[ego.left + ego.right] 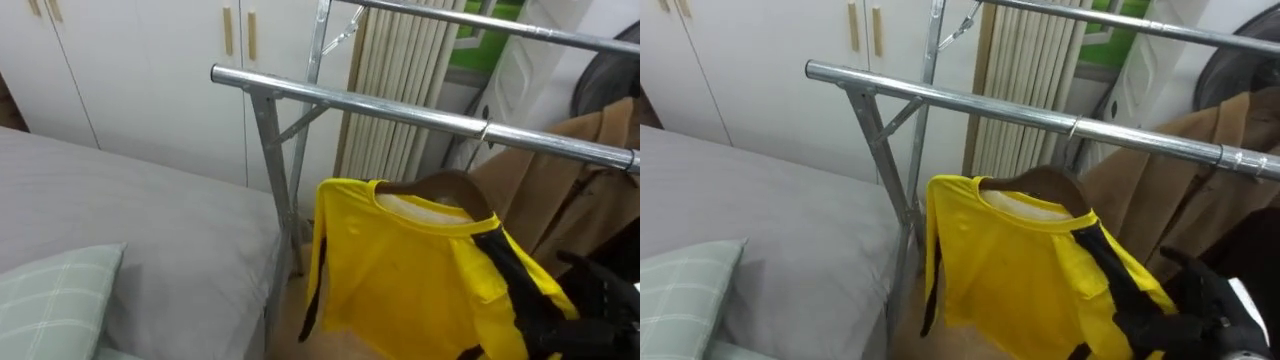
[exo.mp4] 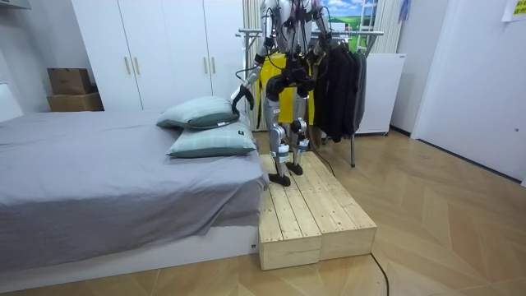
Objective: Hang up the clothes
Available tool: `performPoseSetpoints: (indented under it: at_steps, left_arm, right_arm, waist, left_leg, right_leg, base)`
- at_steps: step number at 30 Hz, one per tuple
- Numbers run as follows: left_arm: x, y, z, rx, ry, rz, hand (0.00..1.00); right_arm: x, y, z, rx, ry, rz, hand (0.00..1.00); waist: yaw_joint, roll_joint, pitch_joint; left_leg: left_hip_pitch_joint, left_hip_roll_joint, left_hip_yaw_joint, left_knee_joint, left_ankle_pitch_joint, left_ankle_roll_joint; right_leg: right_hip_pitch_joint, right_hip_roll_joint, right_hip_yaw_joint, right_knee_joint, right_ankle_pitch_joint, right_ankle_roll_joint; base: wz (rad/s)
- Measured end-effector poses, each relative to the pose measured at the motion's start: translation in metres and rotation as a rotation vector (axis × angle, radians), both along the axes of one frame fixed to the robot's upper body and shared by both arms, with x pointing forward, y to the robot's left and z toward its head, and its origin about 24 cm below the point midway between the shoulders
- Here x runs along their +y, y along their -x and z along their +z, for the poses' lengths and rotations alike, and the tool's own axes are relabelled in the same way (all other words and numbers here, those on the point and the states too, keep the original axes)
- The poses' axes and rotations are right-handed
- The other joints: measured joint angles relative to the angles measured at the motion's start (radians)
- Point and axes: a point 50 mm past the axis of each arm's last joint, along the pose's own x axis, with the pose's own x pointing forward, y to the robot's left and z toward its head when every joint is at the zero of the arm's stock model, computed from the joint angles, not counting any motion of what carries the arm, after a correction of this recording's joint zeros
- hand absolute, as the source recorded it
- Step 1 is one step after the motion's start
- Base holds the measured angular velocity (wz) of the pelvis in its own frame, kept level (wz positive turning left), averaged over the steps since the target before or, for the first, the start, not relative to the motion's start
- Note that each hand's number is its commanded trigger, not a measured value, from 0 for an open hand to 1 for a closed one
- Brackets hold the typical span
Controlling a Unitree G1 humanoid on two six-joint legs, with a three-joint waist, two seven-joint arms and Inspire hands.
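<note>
A yellow shirt (image 1: 400, 270) with black stripes sits on a brown wooden hanger (image 1: 450, 187), just under the near metal rail (image 1: 400, 108) of the clothes rack. The hanger tilts down to the right, and its thin hook reaches up to the rail (image 1: 1072, 128). My dark right hand (image 1: 590, 295) is at the lower right, open beside the shirt's right shoulder. In the room view my left hand (image 2: 237, 97) hangs low beside the pillows. I stand on a wooden platform (image 2: 308, 210), facing the rack.
A brown coat (image 1: 590, 170) and dark clothes (image 2: 341, 90) hang further right on the rail. The rack's upright post (image 1: 272, 170) stands beside the grey bed (image 1: 130, 220). A checked pillow (image 1: 50, 300) lies at the lower left, with white wardrobes (image 1: 150, 70) behind.
</note>
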Motion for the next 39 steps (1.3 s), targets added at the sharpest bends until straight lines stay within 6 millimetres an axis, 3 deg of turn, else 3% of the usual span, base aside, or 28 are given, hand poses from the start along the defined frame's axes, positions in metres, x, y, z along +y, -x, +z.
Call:
performPoseSetpoints:
  at_steps: [3,13,19,30,39]
  left_arm:
    - [0.0,0.0,0.0,-0.002,0.002,0.0,0.0]
    - [-0.008,0.002,-0.003,-0.001,0.018,0.003,0.0]
    - [-0.01,0.001,-0.004,-0.006,0.023,0.001,0.0]
    - [-0.019,-0.004,-0.005,-0.037,0.026,-0.049,0.0]
    - [-0.035,-0.005,-0.009,-0.077,0.04,-0.064,0.0]
  right_arm:
    - [0.003,0.012,-0.007,0.022,-0.012,-0.009,0.0]
    - [0.017,0.039,-0.031,0.099,-0.08,-0.038,0.0]
    - [0.026,0.051,-0.042,0.148,-0.093,-0.02,0.0]
    - [0.088,0.054,-0.085,0.3,-0.277,0.19,0.0]
    - [0.1,0.085,-0.125,0.481,-0.38,0.121,0.0]
  waist:
    - [-0.006,0.01,0.0038]
    - [-0.007,0.037,0.0021]
    - [-0.015,0.043,0.0031]
    - [-0.02,0.056,0.0053]
    - [-0.003,0.071,0.005]
  left_leg:
    - [-0.003,-0.002,0.001,0.0,-0.001,0.001]
    - [0.002,-0.001,0.02,-0.003,-0.003,-0.002]
    - [0.005,-0.002,0.021,-0.002,-0.003,-0.002]
    - [0.004,0.001,0.017,-0.002,-0.004,-0.003]
    - [0.004,-0.002,0.004,-0.007,-0.004,-0.002]
  right_leg:
    - [-0.003,0.003,0.001,-0.001,-0.002,0.001]
    - [-0.008,0.005,0.027,0.001,-0.002,0.001]
    - [-0.007,0.012,0.033,0.001,-0.002,0.001]
    - [-0.008,0.016,0.029,0.001,0.0,-0.002]
    - [0.002,0.014,0.026,-0.015,0.001,-0.001]
  base:
    - [0.0]
    - [-0.06]
    - [-0.01]
    - [0.0]
    - [0.02]
